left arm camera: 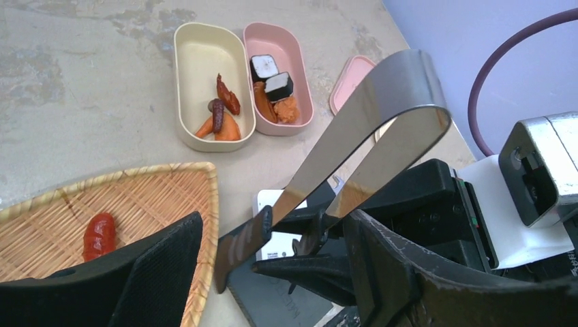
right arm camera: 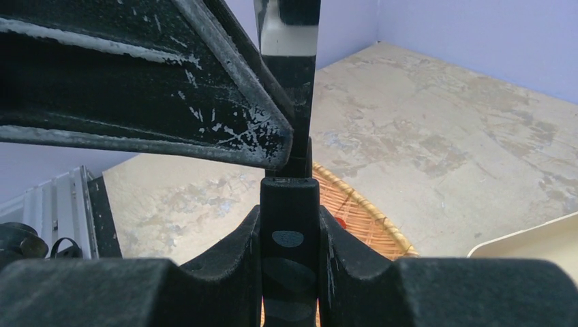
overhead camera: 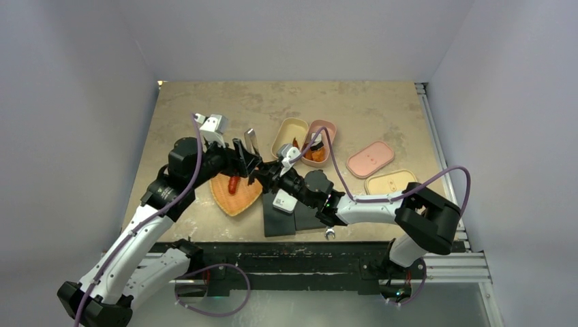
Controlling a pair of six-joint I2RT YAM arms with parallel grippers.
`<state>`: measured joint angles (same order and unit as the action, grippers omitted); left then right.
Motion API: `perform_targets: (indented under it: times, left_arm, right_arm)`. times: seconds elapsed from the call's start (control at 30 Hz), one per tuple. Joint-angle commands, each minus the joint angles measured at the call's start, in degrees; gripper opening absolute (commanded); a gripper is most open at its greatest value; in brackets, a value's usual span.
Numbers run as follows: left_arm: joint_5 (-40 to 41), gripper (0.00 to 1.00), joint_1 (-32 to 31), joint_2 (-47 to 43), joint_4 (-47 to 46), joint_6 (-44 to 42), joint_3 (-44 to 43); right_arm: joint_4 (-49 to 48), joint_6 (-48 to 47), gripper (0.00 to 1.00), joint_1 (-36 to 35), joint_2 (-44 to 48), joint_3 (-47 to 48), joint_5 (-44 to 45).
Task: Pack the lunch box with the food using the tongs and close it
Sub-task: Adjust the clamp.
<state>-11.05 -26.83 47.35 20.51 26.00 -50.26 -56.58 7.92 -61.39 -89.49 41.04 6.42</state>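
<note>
The worktop [overhead camera: 204, 109] carries a cream lunch box [left arm camera: 204, 58] and a pink lunch box [left arm camera: 293, 51], both open and part-filled. One red sausage [left arm camera: 99, 235] lies on the bamboo tray [left arm camera: 157, 197]. The left hand [left arm camera: 276, 221] stands wide around the tongs [left arm camera: 382, 116]. The right hand [right arm camera: 290, 218] is clamped narrow on them, beside the tray. Risk: an off-centre grip could let the tongs twist or drop. The exact grip point is hidden.

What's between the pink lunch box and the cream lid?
The pink lid lies between the pink lunch box and the cream lid, shown in the top view.
</note>
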Motion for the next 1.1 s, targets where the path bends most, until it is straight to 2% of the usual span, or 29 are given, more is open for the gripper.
perform_targets:
  times: [0.0, 0.27, 0.7, 0.93, 1.07]
  left_arm:
    - [1.3, 0.72, -0.7, -1.6, -8.1, 2.9, 1.6]
    - [2.4, 0.55, -0.8, -2.6, -13.3, 4.7, 5.0]
    - [3.2, 0.55, -1.1, -1.8, -15.7, 4.3, 6.4]
    - [3.1, 0.35, -1.2, -1.4, -16.3, 4.3, 6.8]
    - [4.9, 0.29, -1.2, -2.1, -16.0, 3.7, 7.3]
  right_arm:
    - [-3.4, 1.7, 0.00, 0.0, 0.9, 2.2, -0.3]
    - [-3.5, 2.6, 0.00, -0.1, -0.2, 3.0, -0.8]
    - [-2.9, 2.9, 0.00, -0.5, -2.4, 4.6, -3.0]
    - [-2.2, 2.5, 0.00, -0.7, -2.7, 5.1, -2.8]
    - [-2.2, 2.6, 0.08, -0.7, -2.8, 5.1, -2.3]
